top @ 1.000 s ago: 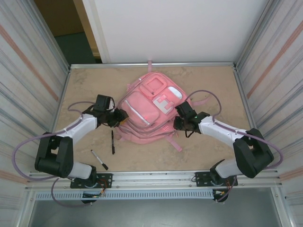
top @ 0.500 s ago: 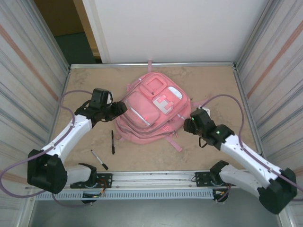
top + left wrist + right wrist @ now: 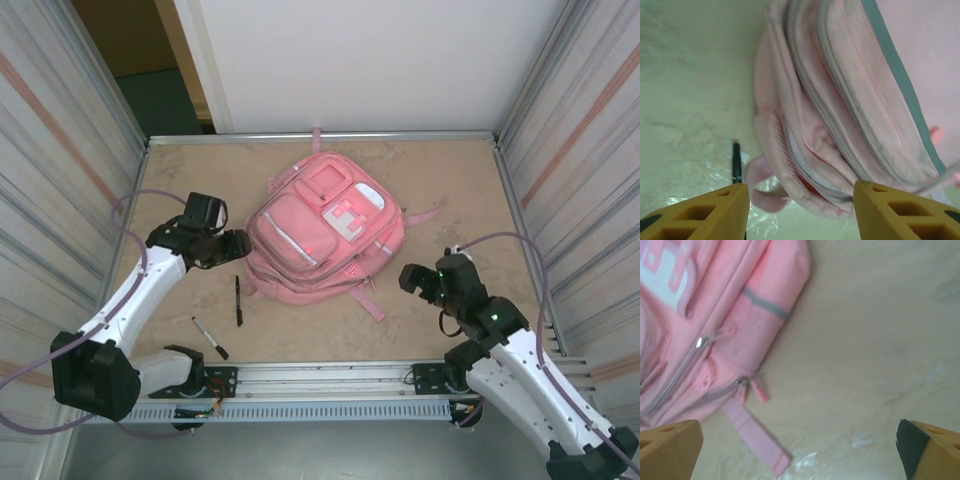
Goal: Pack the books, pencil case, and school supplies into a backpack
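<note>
Mid-table lay the backpack (image 3: 325,240), soft and floppy, so I judged a strap or zip seam the best pinch. My left gripper (image 3: 236,244) and right gripper (image 3: 408,279) flanked it, jaws apart, empty. A black pen (image 3: 238,300) nearby looked light and apt to roll.

Backpack (image 3: 325,235): pink throughout, with paler pink pocket panels, white and light-blue patches on the front, narrow grey trim bands, silver zip pulls and pink straps.
First pen (image 3: 238,300): black along its whole length.
Second pen (image 3: 210,338): whitish, black toward one end.
Table (image 3: 460,200): beige-tan, faintly marbled with pale veining.
Left gripper (image 3: 800,186): orange-yellow fingers.
Right gripper (image 3: 799,426): orange-yellow fingers, one faced in black.
Left arm (image 3: 140,290) and right arm (image 3: 520,370): white links, black joints.
Side walls (image 3: 60,150): grey ribbed metal, each with a faint orange stripe.
Back panel (image 3: 360,60): plain white.
</note>
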You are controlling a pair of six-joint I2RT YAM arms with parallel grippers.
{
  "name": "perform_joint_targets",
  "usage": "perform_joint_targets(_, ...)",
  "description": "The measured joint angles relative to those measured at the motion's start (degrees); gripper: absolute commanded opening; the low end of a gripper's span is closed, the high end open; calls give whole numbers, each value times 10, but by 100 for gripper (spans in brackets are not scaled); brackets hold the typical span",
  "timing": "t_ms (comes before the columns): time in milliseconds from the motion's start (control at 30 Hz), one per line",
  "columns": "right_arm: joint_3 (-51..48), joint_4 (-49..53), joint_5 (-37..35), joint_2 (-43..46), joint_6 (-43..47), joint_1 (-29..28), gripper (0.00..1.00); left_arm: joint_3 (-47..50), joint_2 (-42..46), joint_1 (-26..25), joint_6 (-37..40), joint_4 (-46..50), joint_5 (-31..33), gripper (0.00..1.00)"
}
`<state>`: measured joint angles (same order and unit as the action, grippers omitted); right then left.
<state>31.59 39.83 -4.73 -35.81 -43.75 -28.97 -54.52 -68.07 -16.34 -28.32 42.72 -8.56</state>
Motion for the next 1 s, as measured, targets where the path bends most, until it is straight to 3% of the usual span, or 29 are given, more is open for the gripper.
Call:
perform_joint_targets(167,24,-32,54,-129,53,-60,99,-14,-49,-18,-10,-7,-57,56)
perform_joint_targets(400,155,-89,18,-312,117,-143,99,-57,-144,-55,-95,-85,-59,55)
perform_joint_targets(700,177,-115,16,-378,130,-150,99,-56,-208,-55,-182,-139,-22,54)
perform_joint_targets(767,177,-118,15,-383,131,-152,99,-53,-208,-55,-190,-155,-17,47)
perform_joint_targets(1000,159,-181,35,-391,202,-157,99,-55,-248,-51,-203,-189,-31,5)
